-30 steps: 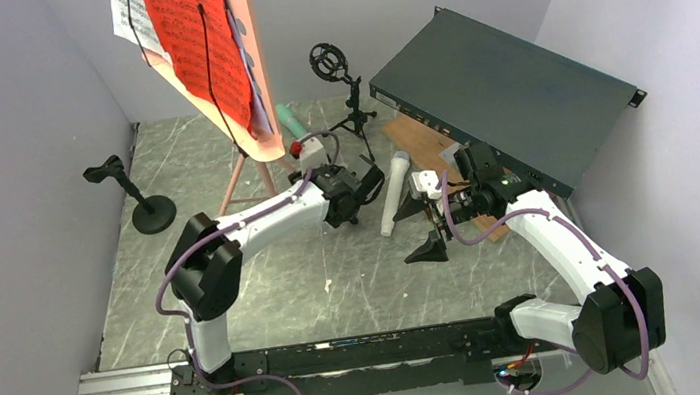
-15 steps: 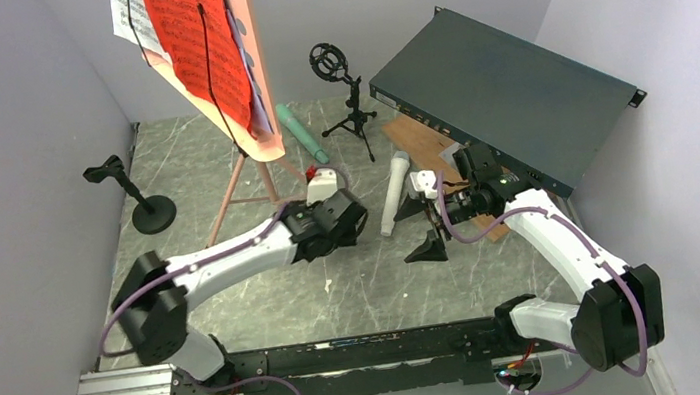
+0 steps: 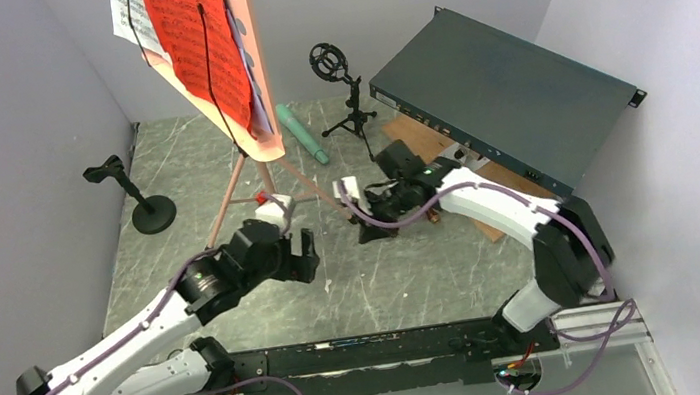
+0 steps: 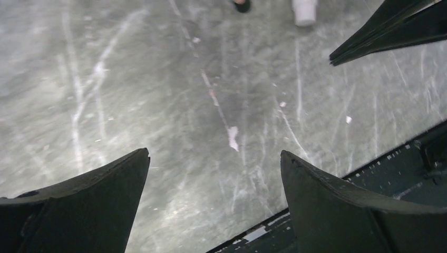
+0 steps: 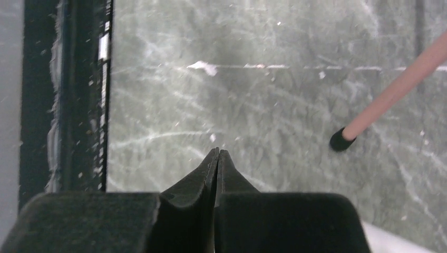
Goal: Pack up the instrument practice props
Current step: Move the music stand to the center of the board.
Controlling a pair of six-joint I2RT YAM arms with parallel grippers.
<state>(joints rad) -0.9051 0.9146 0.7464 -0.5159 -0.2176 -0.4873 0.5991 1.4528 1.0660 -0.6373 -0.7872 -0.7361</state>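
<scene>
The pink perforated music tripod [image 3: 253, 98] stands at the back left, holding red sheet-music pages [image 3: 201, 44] with a white page [image 3: 128, 23] behind them. A green microphone [image 3: 303, 133] lies on the floor beside it. One black mount on a small tripod [image 3: 345, 92] stands behind it, and another on a round base [image 3: 140, 198] at the left. My left gripper [image 3: 305, 255] [image 4: 215, 155] hangs open over bare floor. My right gripper [image 3: 370, 227] [image 5: 217, 151] is shut on nothing, low near a pink tripod leg [image 5: 395, 89].
The large dark green metal box [image 3: 506, 103] leans at the back right, over a flat brown wooden board [image 3: 409, 135]. Grey walls close in on both sides. The black mounting rail [image 3: 345, 351] runs along the near edge and shows in both wrist views.
My left arm drew back toward the near left and its jaws opened wide. My right arm swung left across the floor and its jaws shut. The white microphone is now mostly hidden from above.
</scene>
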